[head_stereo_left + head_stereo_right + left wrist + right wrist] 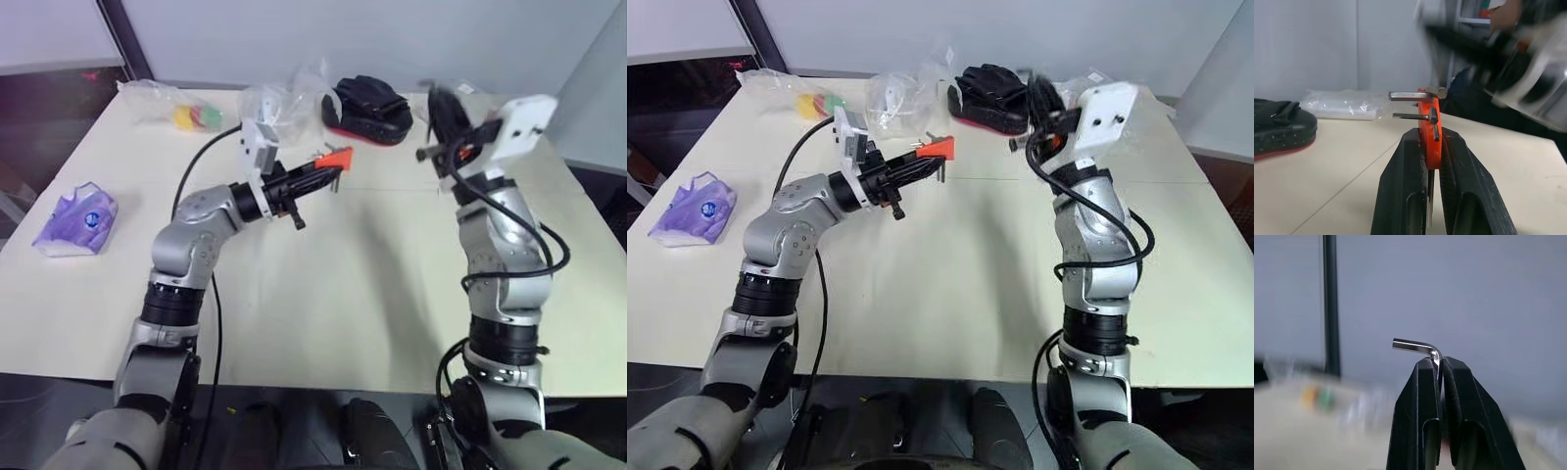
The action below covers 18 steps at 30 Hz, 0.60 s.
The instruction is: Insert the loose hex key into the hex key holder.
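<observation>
The orange hex key holder point(337, 159) is held above the table point(343, 294), with my left gripper point(328, 174) shut on it. In the left wrist view the holder point(1428, 127) stands upright between the black fingers point(1410, 166), short metal keys sticking out of its top end. My right gripper point(1439, 364) is raised above the table's far right side and is shut on the loose hex key point(1413, 346). The key's short bent end pokes out above the fingertips. From the head, the right gripper point(1038, 96) is blurred and sits to the right of the holder, apart from it.
A black pouch point(367, 108) with a red edge lies at the back of the table, crumpled clear plastic bags point(279, 98) beside it. At the back left is a bag of coloured pieces point(191, 116). A purple packet point(76, 220) lies near the left edge. A black cable point(196, 166) trails by my left arm.
</observation>
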Available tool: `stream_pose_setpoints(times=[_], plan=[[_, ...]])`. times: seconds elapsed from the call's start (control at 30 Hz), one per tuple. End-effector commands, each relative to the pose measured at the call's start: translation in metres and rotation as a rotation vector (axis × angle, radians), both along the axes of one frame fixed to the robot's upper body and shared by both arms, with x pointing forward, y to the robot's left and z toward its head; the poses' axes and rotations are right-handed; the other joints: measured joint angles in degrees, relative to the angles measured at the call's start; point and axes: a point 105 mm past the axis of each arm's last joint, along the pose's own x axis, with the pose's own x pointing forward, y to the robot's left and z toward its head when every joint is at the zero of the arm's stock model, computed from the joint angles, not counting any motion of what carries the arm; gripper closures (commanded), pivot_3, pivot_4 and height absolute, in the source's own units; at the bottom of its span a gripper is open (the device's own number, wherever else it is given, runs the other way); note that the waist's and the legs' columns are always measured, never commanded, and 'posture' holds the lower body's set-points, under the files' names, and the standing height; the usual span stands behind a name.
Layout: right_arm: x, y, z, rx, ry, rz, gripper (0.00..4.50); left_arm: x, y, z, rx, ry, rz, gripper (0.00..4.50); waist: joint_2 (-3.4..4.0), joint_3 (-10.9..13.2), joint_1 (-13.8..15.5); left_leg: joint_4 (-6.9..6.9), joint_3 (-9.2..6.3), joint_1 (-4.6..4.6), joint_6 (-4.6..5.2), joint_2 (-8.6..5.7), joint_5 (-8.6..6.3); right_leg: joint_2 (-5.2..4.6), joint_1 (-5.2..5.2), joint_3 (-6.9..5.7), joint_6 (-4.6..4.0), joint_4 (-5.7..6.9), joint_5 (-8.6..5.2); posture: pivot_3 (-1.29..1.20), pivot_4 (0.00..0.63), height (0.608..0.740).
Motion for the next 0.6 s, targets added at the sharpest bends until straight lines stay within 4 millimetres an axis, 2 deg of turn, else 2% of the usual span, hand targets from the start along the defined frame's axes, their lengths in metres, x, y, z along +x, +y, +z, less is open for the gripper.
stream_pose_setpoints(times=[0.03, 0.13, 0.3, 0.6], plan=[[-0.022, 0.028, 0.038, 0.130, -0.234, 0.096, 4.47, -0.002, -0.007, 0.019, -0.021, -0.078, -0.021, 4.50, 0.00, 0.0, -0.2, 0.00, 0.01, 0.00, 0.00, 0.00, 0.00, 0.00, -0.01, 0.00, 0.00, 0.01, 0.00, 0.00, 0.150, 0.740], [-0.026, 0.052, 0.038, 0.172, -0.282, 0.180, 4.47, -0.002, -0.010, 0.019, -0.023, -0.082, -0.027, 4.50, 0.01, 0.0, -0.5, -0.02, 0.00, 0.01, 0.00, 0.02, 0.00, 0.03, -0.09, -0.01, 0.00, 0.14, 0.00, 0.00, 0.150, 0.740], [-0.021, 0.072, 0.028, 0.166, -0.282, 0.204, 4.47, -0.002, -0.013, 0.021, -0.026, -0.089, -0.030, 4.50, 0.01, 0.0, -1.1, 0.00, 0.00, 0.00, -0.04, 0.00, 0.02, -0.06, -0.10, 0.00, 0.00, 0.21, 0.00, 0.00, 0.150, 0.740], [-0.020, 0.076, 0.022, 0.178, -0.271, 0.217, 4.47, -0.001, -0.014, 0.027, -0.041, -0.098, -0.024, 4.50, 0.01, 0.0, -1.5, -0.02, -0.01, 0.00, -0.04, 0.01, 0.02, -0.05, -0.28, 0.05, 0.00, 0.48, 0.00, 0.00, 0.150, 0.740]])
